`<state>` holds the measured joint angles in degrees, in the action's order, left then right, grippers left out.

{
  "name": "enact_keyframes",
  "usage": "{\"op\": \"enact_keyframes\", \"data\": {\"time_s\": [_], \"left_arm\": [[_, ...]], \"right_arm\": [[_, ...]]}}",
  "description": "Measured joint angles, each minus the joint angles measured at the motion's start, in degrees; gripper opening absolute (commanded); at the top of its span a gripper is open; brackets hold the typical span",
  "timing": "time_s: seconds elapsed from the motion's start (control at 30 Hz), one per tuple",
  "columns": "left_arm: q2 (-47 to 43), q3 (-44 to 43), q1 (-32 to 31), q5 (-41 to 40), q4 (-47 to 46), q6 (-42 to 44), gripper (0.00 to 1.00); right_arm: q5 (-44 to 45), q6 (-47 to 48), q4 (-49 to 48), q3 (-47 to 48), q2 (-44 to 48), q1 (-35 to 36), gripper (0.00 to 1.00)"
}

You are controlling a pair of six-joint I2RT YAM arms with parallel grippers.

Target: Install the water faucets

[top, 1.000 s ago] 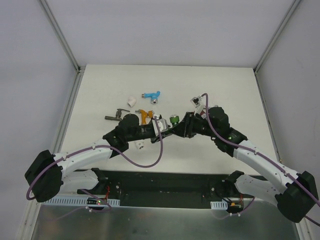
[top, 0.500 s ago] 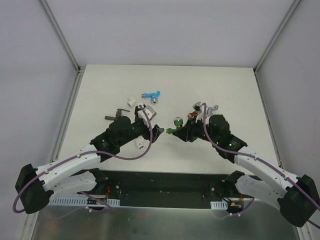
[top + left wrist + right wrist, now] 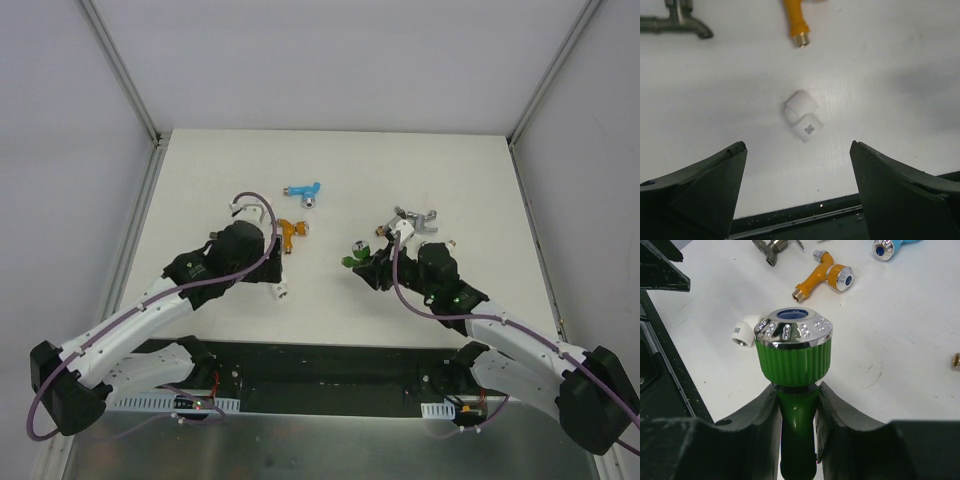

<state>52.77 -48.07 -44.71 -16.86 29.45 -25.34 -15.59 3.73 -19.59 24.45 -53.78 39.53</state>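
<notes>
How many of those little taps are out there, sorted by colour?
Green tap: 1
Blue tap: 1
Orange tap: 1
Dark grey tap: 1
Silver tap: 1
Total: 5 clearly visible; others may be hidden from view.

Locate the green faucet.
Top view, right of centre: the green faucet sits clamped in the right claw, with the orange faucet to its left.

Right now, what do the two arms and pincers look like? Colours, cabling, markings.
Both the left arm and right arm have white tubular link shells with black joint housings. A purple cable loops off each wrist toward the base. The left pincer and right pincer each have two matte black wedge-shaped fingers. No readable markings; two green lights on the right forearm.
</notes>
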Motion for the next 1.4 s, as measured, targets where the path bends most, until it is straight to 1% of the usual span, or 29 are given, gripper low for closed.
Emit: {"op": "enact_keyframes", "data": {"time_s": [0.07, 0.17, 0.27, 0.4, 0.57, 0.67, 0.77, 0.9, 1.0, 1.2, 1.3, 1.4], "left_arm": [[1.9, 0.1, 2.9, 1.4, 4.0, -3.7, 0.87], [4.5, 1.0, 5.9, 3.1, 7.0, -7.5, 0.86], [7.7, 1.4, 6.5, 4.3, 8.5, -8.6, 0.87], [13.0, 1.2, 6.6, 6.5, 7.8, -8.1, 0.86], [23.3, -1.2, 7.8, 11.2, 6.4, -7.4, 0.83], [27.8, -1.9, 8.1, 15.7, 5.0, -7.7, 0.82], [31.1, -1.9, 8.1, 21.1, 3.0, -8.9, 0.80], [34.4, -1.9, 8.1, 27.1, -0.5, -11.6, 0.79], [36.2, -2.7, 7.6, 30.1, -2.4, -13.7, 0.80], [36.1, -6.2, 4.1, 31.9, -6.2, -14.9, 0.82], [32.5, -5.6, 4.0, 30.8, -6.7, -14.9, 0.81], [27.9, -4.7, 5.5, 28.5, -5.8, -14.2, 0.77]], "right_arm": [[0.2, 1.2, -1.5, -1.2, 0.0, 0.0, 0.00], [0.8, 3.1, -3.0, -2.3, 0.0, 0.2, 0.00], [1.6, 4.7, -4.2, -3.1, -0.1, 1.0, 0.00], [2.1, 6.5, -4.8, -3.7, -0.6, 2.1, 0.00], [3.0, 7.5, -5.3, -4.0, -0.9, 3.1, 0.00], [3.4, 7.6, -5.5, -4.7, -0.9, 3.4, 0.00], [3.9, 7.7, -5.5, -5.5, -0.8, 3.5, 0.00], [4.4, 7.8, -5.5, -5.7, -0.7, 3.5, 0.00], [4.7, 7.9, -5.5, -5.9, -0.4, 3.5, 0.00], [5.7, 8.3, -5.6, -6.8, 0.2, 3.5, 0.00], [5.9, 8.6, -5.6, -7.2, 0.8, 3.5, 0.00], [5.9, 8.7, -5.5, -7.4, 1.5, 3.5, 0.00]]}}
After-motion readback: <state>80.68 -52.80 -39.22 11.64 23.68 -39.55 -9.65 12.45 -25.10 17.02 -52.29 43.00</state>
